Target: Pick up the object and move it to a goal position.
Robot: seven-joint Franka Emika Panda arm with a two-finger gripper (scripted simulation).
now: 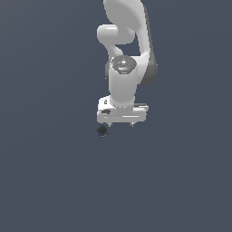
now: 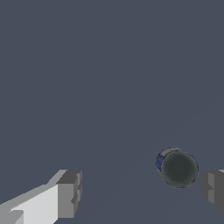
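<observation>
We are at the approach step: our tool (image 2: 139,192) hangs with its fingers (image 2: 69,194) spread wide apart, gripping nothing. The object (image 2: 178,169), a small dark can, lies on the counter (image 1: 50,181) off centre in the gap, just beside one finger. Next, we judge, the tool needs centring over the can, then lowering and closing.

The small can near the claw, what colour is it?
The can's top is near-black with a faint grey-teal sheen; the wrist view shows it best.
</observation>
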